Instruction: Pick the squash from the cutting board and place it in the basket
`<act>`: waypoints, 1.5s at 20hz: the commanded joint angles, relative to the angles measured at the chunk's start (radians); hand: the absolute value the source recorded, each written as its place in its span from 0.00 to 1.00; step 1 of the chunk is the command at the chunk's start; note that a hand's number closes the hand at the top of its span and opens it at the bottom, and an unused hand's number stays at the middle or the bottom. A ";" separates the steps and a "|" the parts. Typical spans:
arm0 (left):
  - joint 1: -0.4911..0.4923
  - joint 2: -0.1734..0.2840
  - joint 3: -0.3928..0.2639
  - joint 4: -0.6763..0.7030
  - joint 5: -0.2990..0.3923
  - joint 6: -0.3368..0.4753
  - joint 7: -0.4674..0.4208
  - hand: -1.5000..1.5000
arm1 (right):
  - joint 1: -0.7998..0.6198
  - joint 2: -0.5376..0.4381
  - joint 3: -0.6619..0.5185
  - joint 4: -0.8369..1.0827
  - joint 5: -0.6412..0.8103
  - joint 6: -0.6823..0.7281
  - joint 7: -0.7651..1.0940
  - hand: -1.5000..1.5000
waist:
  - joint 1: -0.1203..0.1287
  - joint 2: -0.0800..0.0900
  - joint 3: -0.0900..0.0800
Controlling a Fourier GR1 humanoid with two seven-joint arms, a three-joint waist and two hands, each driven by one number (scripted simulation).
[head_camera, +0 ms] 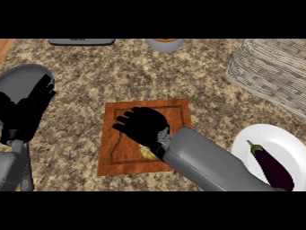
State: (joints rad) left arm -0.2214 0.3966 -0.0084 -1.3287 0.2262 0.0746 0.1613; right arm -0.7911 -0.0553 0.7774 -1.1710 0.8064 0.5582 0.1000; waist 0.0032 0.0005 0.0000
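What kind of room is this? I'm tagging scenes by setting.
Most likely a kitchen counter: a speckled stone-look countertop with a wooden cutting board, a white plate holding an eggplant, and a wicker basket.

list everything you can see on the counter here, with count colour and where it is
cutting board: one, reddish-brown wood, centre of the counter
squash: one, pale yellow, on the board, mostly hidden under the right hand
basket: one, grey-beige wicker, upper right
plate: one, white, lower right
eggplant: one, dark purple, lying on the plate
pan: one, grey, left side, handle pointing down
cup-like object: one, grey, top centre, cut off
flat grey object: one, top left, cut off
left hand: one, black, over the pan
right hand: one, black, over the board
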 commanded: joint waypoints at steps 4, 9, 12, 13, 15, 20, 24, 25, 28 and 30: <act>-0.013 -0.004 0.026 -0.087 -0.006 -0.004 0.094 0.50 | 0.036 -0.037 -0.085 -0.010 0.030 0.063 -0.126 0.00 | 0.001 -0.001 0.000; 0.067 -0.007 0.050 -0.125 -0.028 -0.035 0.078 0.50 | 0.098 0.014 -0.078 -0.032 0.108 0.083 -0.134 0.00 | 0.002 -0.001 0.000; 0.038 -0.069 0.014 -0.119 -0.075 0.012 0.083 0.50 | 0.103 -0.001 -0.088 -0.095 0.141 0.112 -0.146 0.00 | 0.000 -0.002 0.000; 0.039 -0.035 0.045 -0.083 -0.067 -0.024 0.060 0.50 | 0.134 -0.012 -0.063 -0.042 0.192 0.023 -0.163 0.00 | 0.001 -0.001 0.000; 0.082 -0.049 0.036 -0.150 -0.052 -0.039 0.072 0.50 | 0.114 -0.069 -0.098 -0.024 0.202 0.014 -0.232 0.00 | 0.005 -0.001 0.000; -0.049 -0.062 0.084 0.028 -0.078 -0.055 0.021 0.50 | 0.120 0.018 -0.102 -0.003 0.282 0.042 -0.193 0.00 | -0.003 0.000 0.000; -0.007 -0.059 0.080 -0.053 -0.094 -0.049 0.054 0.50 | 0.127 0.037 -0.047 0.136 0.371 -0.095 -0.270 1.00 | 0.006 0.001 0.000; -0.033 -0.042 0.093 -0.016 -0.073 -0.073 0.062 0.50 | 0.103 0.008 -0.007 0.105 0.387 -0.027 -0.272 1.00 | 0.004 0.002 0.000; 0.012 -0.082 0.077 -0.041 -0.096 -0.064 0.037 0.50 | 0.093 0.053 -0.021 0.110 0.411 -0.006 -0.265 1.00 | 0.004 0.000 0.000; 0.010 -0.086 0.077 -0.044 -0.121 -0.059 0.042 0.50 | 0.139 0.054 -0.035 0.117 0.447 -0.055 -0.282 1.00 | 0.001 0.000 0.000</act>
State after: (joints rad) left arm -0.2215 0.3368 0.0767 -1.3784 0.1364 0.0070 0.2197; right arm -0.6650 -0.0192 0.7397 -1.0858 1.2022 0.5075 -0.1645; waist 0.0069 -0.0031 0.0014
